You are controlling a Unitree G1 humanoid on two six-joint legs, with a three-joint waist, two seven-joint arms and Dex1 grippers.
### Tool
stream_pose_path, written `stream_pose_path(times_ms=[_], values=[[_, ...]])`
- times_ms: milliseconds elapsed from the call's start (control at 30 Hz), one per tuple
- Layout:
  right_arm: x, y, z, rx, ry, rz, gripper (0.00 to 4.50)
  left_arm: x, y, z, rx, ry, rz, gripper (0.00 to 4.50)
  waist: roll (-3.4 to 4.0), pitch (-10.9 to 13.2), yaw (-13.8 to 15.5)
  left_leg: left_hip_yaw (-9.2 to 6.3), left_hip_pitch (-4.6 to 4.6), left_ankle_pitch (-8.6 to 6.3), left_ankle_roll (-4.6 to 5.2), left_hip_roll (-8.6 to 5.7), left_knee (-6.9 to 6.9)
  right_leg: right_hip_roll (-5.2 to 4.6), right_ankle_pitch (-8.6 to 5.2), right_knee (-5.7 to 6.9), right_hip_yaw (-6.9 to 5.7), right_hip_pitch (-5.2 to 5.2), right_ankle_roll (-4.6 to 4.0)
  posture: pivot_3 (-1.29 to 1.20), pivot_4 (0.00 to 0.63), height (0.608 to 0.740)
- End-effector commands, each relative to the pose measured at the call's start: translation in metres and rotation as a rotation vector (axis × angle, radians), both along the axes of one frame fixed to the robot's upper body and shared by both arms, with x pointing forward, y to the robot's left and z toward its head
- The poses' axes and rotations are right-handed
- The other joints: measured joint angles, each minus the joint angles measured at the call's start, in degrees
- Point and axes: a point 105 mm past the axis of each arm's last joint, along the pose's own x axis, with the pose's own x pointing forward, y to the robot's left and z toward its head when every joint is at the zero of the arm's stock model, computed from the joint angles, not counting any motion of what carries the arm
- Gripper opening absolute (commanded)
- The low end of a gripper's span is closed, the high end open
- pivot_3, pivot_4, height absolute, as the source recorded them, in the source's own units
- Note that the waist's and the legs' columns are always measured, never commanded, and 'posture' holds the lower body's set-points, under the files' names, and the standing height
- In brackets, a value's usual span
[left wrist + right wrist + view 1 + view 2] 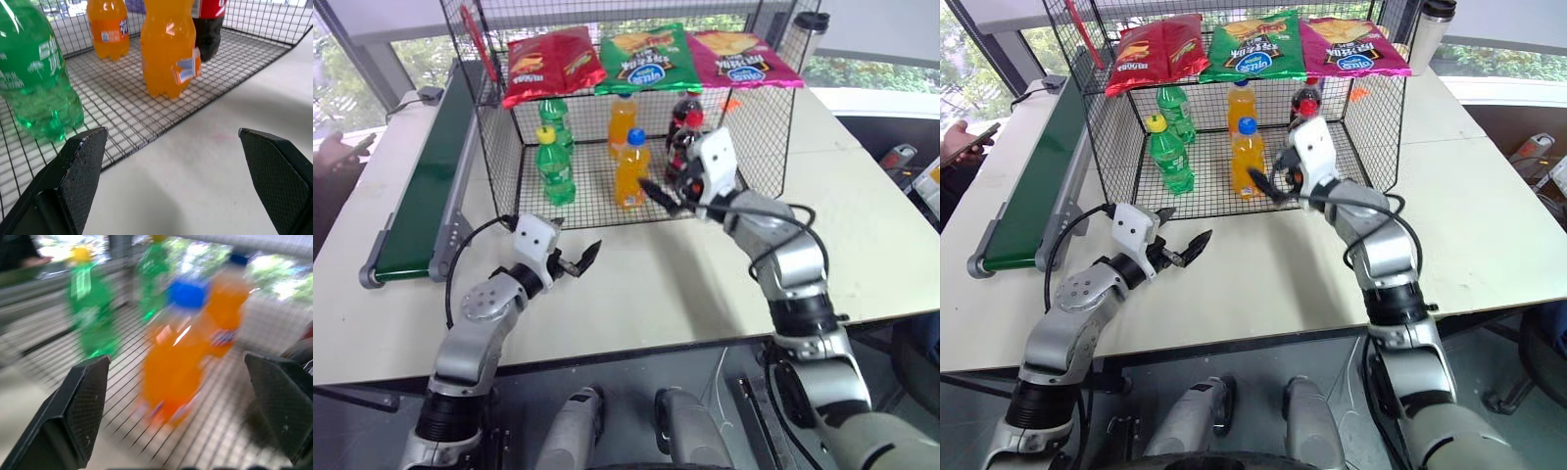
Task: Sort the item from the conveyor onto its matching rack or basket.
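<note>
The item, an orange drink bottle with a blue cap, stands upright on the mesh floor of the black wire rack, near its open front. My right gripper is open just in front of the item and to its right, with nothing between its fingers. In the right wrist view the item stands beyond the spread fingers. My left gripper hovers open and empty over the white table, in front of the rack. The green conveyor runs along the table's left side and carries nothing.
In the rack stand two green bottles, another orange bottle and dark cola bottles. Three chip bags lie on the rack's top. A tumbler stands at the back right. A person's hand holds a phone at far left.
</note>
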Motion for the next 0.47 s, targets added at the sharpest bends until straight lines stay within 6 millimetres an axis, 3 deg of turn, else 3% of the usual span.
stream_pose_path(times_ms=[33,300,467], values=[[-0.024,0.007,-0.009,-0.015,0.038,0.085,4.48,-0.003,0.0,0.013,0.002,-0.061,-0.007,4.5,0.0,0.0,0.0,0.01,0.0,0.0,0.0,0.0,0.0,0.0,-0.01,0.0,0.0,0.0,-0.01,0.0,0.15,0.739],[-0.028,-0.014,-0.043,-0.027,0.132,-0.006,4.48,-0.008,-0.006,0.008,-0.003,-0.029,-0.054,4.5,-0.01,0.0,0.1,0.01,0.05,0.0,0.0,0.01,0.1,-0.01,-0.11,-0.01,-0.01,0.1,-0.2,0.0,0.15,0.739],[-0.025,-0.018,-0.046,-0.027,0.134,-0.031,4.48,-0.009,-0.007,0.004,0.014,-0.025,-0.061,4.5,-0.01,0.0,0.1,0.02,0.04,0.0,0.0,0.01,0.09,-0.02,-0.07,-0.04,0.0,0.1,-0.13,0.0,0.15,0.739]])
